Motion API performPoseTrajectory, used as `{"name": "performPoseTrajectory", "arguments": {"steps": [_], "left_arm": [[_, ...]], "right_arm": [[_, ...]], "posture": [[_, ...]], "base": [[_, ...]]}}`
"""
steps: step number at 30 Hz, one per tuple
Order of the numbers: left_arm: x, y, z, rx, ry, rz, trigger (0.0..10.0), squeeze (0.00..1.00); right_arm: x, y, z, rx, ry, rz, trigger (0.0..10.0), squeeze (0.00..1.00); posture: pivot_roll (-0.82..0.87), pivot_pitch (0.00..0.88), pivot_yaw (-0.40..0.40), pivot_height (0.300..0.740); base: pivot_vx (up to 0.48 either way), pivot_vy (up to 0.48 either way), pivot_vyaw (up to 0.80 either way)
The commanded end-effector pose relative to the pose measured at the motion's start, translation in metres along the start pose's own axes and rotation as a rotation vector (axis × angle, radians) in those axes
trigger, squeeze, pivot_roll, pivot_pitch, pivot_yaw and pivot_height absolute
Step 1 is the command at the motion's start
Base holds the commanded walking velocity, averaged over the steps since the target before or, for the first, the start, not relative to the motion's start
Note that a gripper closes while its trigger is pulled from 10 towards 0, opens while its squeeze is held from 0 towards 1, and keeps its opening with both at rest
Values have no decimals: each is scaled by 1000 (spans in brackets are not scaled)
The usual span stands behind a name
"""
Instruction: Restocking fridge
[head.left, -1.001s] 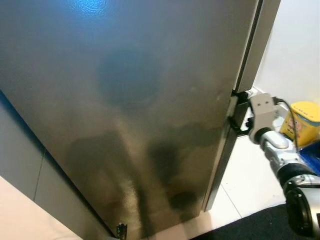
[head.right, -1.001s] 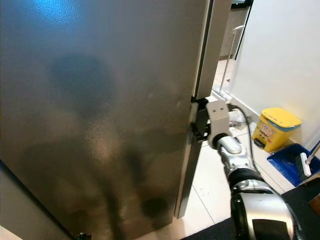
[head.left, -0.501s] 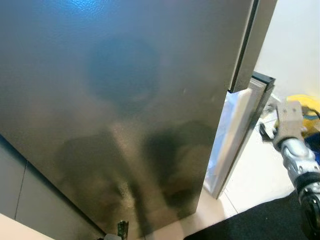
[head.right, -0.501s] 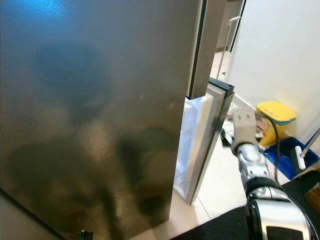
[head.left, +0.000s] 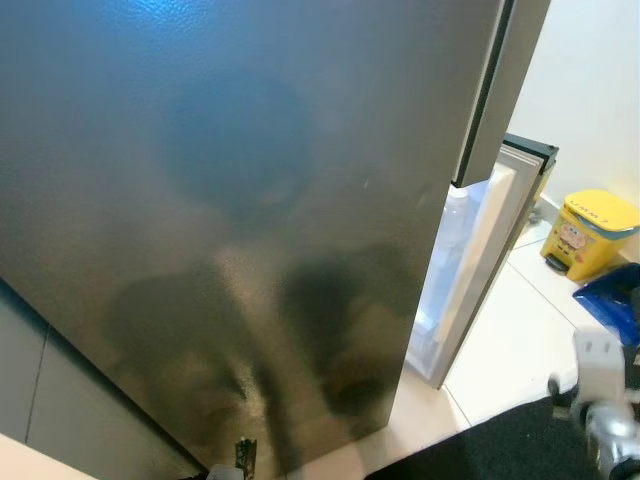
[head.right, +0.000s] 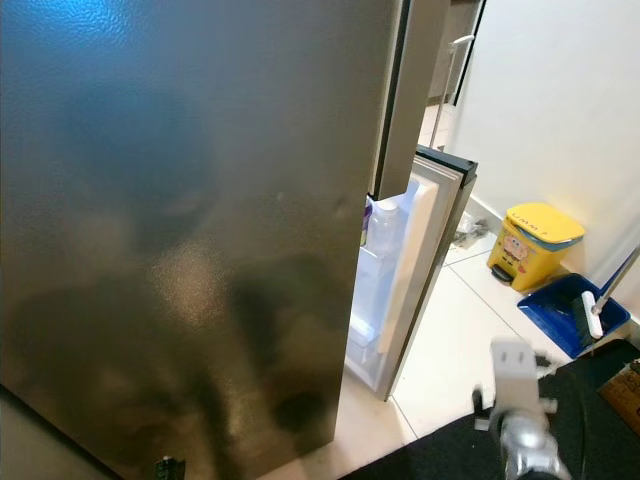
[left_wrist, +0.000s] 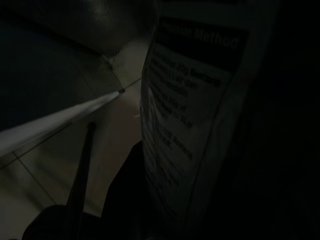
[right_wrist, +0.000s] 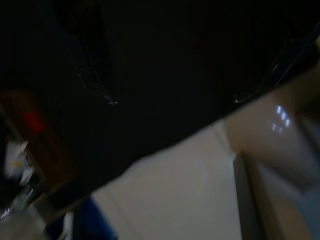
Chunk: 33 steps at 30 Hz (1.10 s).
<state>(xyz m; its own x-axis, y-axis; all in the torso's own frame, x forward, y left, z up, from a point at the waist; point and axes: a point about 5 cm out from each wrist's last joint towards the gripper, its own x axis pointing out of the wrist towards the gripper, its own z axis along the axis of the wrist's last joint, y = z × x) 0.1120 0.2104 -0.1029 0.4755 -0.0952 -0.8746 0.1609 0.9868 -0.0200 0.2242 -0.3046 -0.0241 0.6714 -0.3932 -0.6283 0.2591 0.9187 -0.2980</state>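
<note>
Right eye view: right end effector (head.right: 512, 372) has dropped away from the lower fridge door (head.right: 425, 265), now ajar ahead of it; finger opening unclear. Restocking can begin.

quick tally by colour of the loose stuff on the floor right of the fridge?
Yellow: 1, the pedal bin by the white wall.
Blue: 1, the dustpan beside it, with a white-handled brush resting in it.
Black: 1, the mat in the foreground.
Total: 3 by colour, not counting the brush.
</note>
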Motion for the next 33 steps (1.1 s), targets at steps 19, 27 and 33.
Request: {"name": "performPoseTrajectory", "arguments": {"steps": [19, 27, 33], "left_arm": [[4, -3, 7, -20, 14, 3, 10000, 0], [6, -9, 11, -20, 11, -12, 10000, 0], [8, -13, 12, -25, 6, -20, 10000, 0]], "right_arm": [[-41, 3, -119, -69, 360, 74, 10000, 0], [-38, 2, -113, -83, 343, 79, 10000, 0], [-39, 2, -114, -111, 353, 86, 10000, 0]], "posture": [[17, 0, -16, 740], [10, 0, -15, 740], [5, 0, -15, 740]], "base": [[0, -58, 0], [0, -480, 0], [0, -480, 0]]}}
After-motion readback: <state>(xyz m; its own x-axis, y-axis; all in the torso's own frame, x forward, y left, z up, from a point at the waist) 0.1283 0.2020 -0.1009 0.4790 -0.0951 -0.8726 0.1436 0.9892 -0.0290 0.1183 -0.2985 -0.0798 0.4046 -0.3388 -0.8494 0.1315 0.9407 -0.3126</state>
